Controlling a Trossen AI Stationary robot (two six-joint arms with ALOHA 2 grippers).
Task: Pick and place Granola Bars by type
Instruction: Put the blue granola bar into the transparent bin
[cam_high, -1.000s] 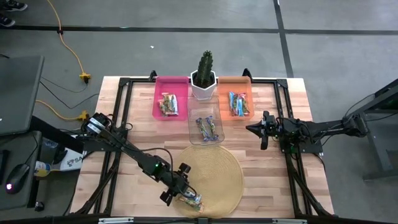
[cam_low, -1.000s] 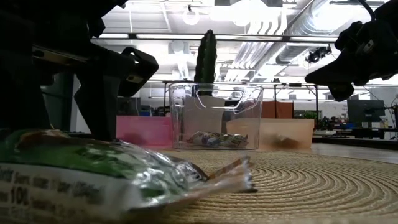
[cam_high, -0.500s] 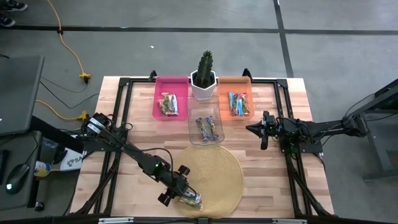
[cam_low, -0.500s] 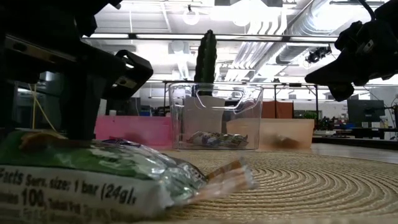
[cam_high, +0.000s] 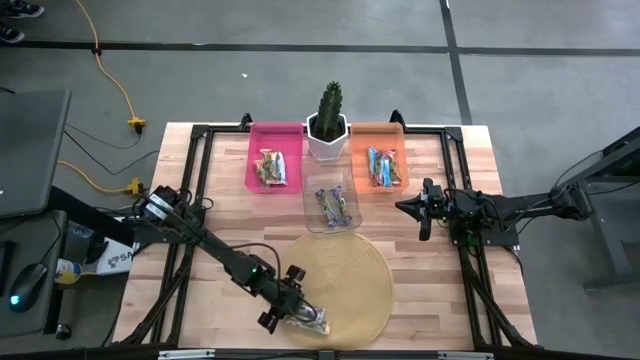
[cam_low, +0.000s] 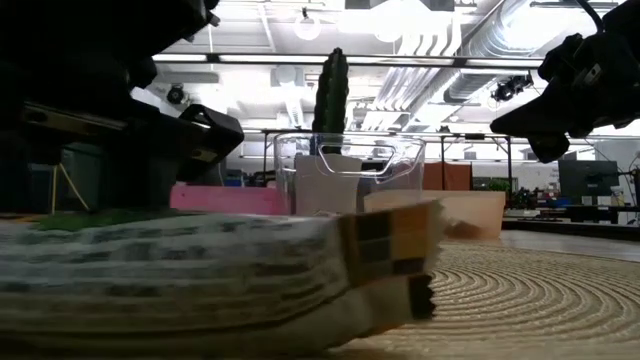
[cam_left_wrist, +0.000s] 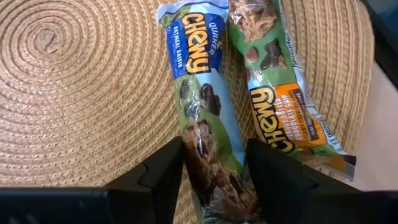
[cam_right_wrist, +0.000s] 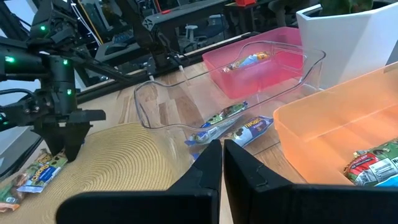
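Observation:
Two granola bars lie side by side on the round woven mat (cam_high: 350, 275), near its near-left edge. One has a blue label (cam_left_wrist: 199, 81), the other a brown-orange label (cam_left_wrist: 280, 112). In the high view they show together (cam_high: 310, 322). My left gripper (cam_left_wrist: 214, 146) (cam_high: 287, 312) stands over them, part open, with the blue-label bar between its fingers. My right gripper (cam_high: 424, 210) (cam_right_wrist: 222, 149) is shut on nothing and waits right of the clear bin. Sorted bars lie in the pink bin (cam_high: 254, 160), the clear bin (cam_high: 311, 212) and the orange bin (cam_high: 385, 128). My left gripper is open around the blue-label bar near its wrist-side end (cam_left_wrist: 211, 180), one finger (cam_left_wrist: 165, 174) on each long side. The fingers come from above, pointing down, and lie across the bar. The bar lies flat on the mat, and its far end (cam_left_wrist: 186, 18) points toward the mat's middle.
A cactus in a white pot (cam_high: 328, 125) stands between the pink and orange bins at the far edge. The clear bin sits in front of it. The brown-orange bar lies right beside the left gripper's outer finger. Bare wood shows left and right of the mat.
My left gripper has come down a little over the two bars. In the low view the bar nearest the camera has turned about, showing its edge instead of its printed face. My right arm kept still.

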